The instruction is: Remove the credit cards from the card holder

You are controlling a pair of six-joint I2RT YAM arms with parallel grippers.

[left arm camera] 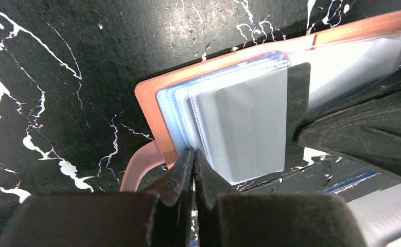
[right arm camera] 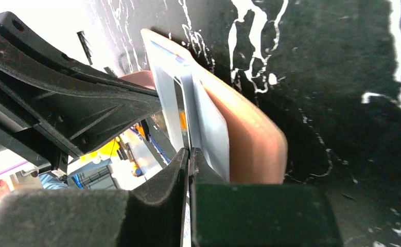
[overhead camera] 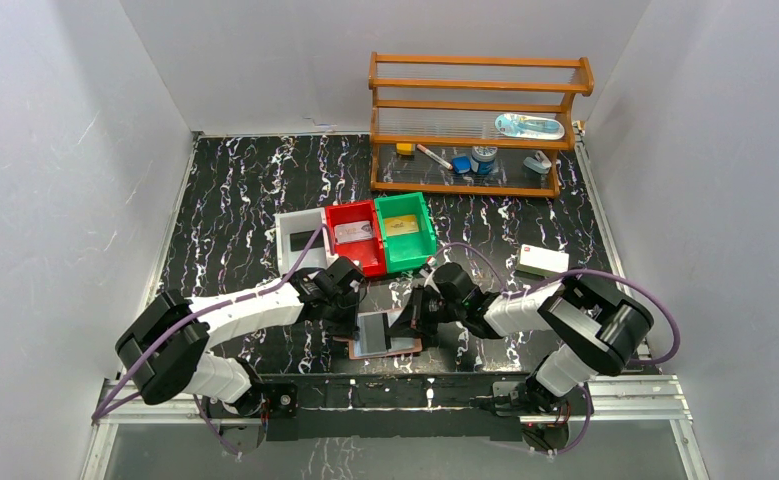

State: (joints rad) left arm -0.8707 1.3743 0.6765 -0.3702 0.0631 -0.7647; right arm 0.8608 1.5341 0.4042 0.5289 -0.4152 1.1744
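Observation:
The card holder [overhead camera: 386, 336], reddish-brown leather, lies open near the table's front edge with its pale grey-blue pockets [left arm camera: 244, 121] fanned upward. My left gripper [left arm camera: 194, 153] is shut on the near edge of one pocket, beside the strap tab [left arm camera: 139, 167]. From the other side, my right gripper [right arm camera: 189, 150] is shut on a thin pale credit card edge [right arm camera: 188, 126] standing out of the pockets. Leather cover [right arm camera: 252, 146] shows just right of it. The two grippers [overhead camera: 350, 308] [overhead camera: 417, 316] face each other over the holder.
A white bin [overhead camera: 299, 240], a red bin [overhead camera: 357, 236] and a green bin [overhead camera: 406, 231] stand in a row just behind the holder, each with a card inside. A white box with a red mark [overhead camera: 543, 261] lies right. A wooden shelf [overhead camera: 475, 125] stands at the back.

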